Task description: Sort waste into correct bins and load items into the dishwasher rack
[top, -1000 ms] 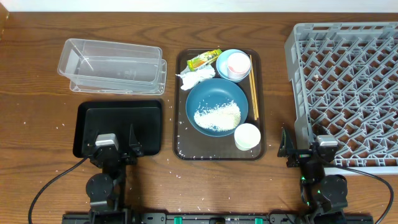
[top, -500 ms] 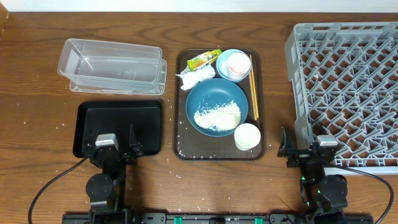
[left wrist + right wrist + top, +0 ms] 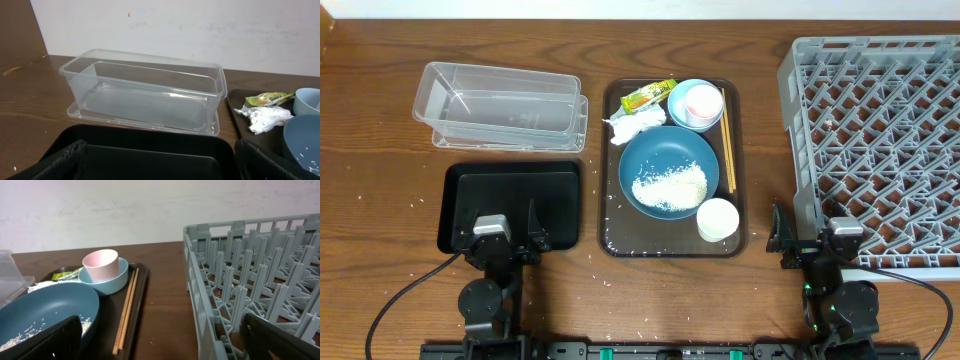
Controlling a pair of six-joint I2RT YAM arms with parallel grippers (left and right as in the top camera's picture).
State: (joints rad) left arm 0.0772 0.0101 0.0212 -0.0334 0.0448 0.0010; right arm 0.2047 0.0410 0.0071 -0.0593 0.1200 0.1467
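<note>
On the tray (image 3: 620, 233), plate (image 3: 655, 150) unmoved, cup (image 3: 717, 219) unmoved

A dark wooden table (image 3: 380, 150) stands against a plain white wall (image 3: 200, 30).

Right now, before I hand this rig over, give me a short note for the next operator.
Left gripper: open, empty, over the black tray's near edge.
Right gripper: open, empty, beside the rack's near corner.
On the brown tray: plate with rice, napkin, wrapper, bowl holding a pink cup, white cup, chopsticks.
Black tray, clear tub and rack hold none of them.
Done: nothing. Left: sort the waste, load the dishes.
</note>
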